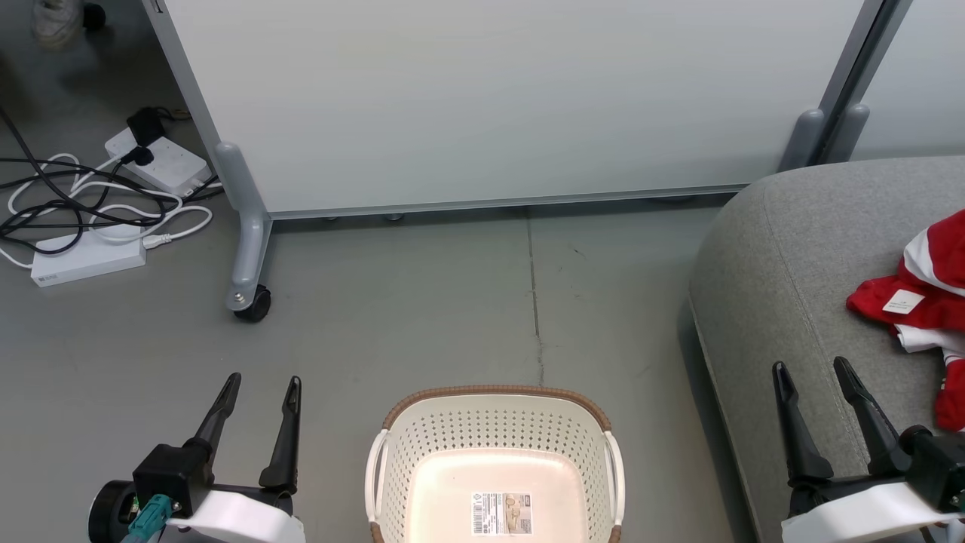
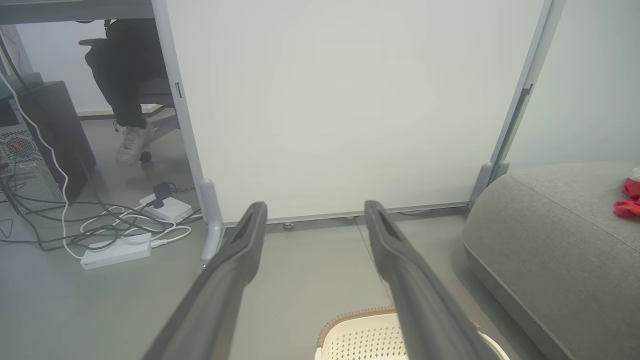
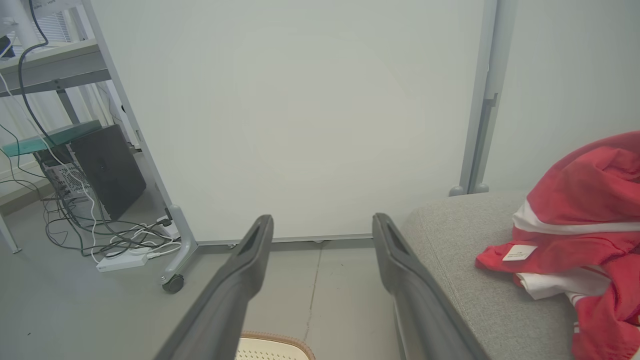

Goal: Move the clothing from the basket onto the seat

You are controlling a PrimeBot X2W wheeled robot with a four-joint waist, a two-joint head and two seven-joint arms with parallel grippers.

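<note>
The red clothing with white trim lies heaped on the grey seat at the right, and it also shows in the right wrist view as clothing. On the floor at bottom centre stands the cream basket, holding nothing but a label on its base. My left gripper is open over the floor left of the basket. My right gripper is open above the seat's front edge, left of the clothing. The basket's brown rim peeks in below the left gripper. The right gripper holds nothing.
A white wheeled partition stands behind the basket, its castor foot at the left. Power strips and tangled cables lie on the floor at far left. A seated person's leg and shoe show beyond the partition beside a computer tower.
</note>
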